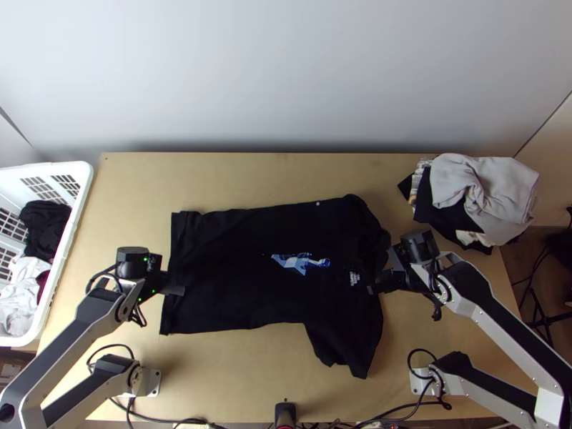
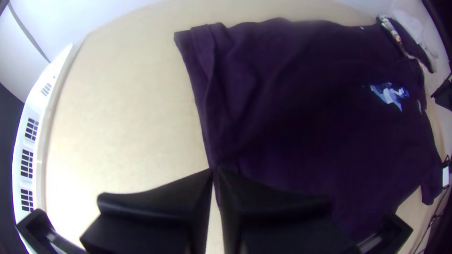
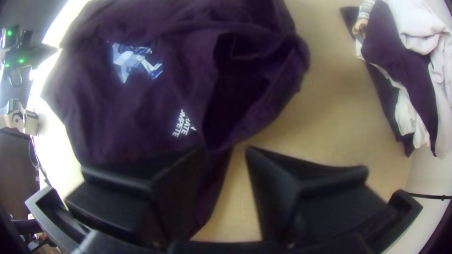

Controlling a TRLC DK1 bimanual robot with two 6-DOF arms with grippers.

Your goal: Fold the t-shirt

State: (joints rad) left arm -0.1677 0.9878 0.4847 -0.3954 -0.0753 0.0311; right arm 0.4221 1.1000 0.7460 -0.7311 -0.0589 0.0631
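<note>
Lying between the two pincers, the black t-shirt [image 1: 236,264] is mostly spread, its hem at the left pincer [image 1: 179,290] and its rumpled collar end at the right pincer [image 1: 373,288]. One sleeve [image 1: 350,347] juts out nearer the table's front than the right pincer. The left pincer's tips nearly meet at the hem; I cannot tell whether cloth is caught. The right pincer stands partly open over the cloth's edge, gripping nothing. A clothes pile [image 1: 486,186] sits beyond it, and a white basket [image 1: 86,182] stands left of the left pincer.
</note>
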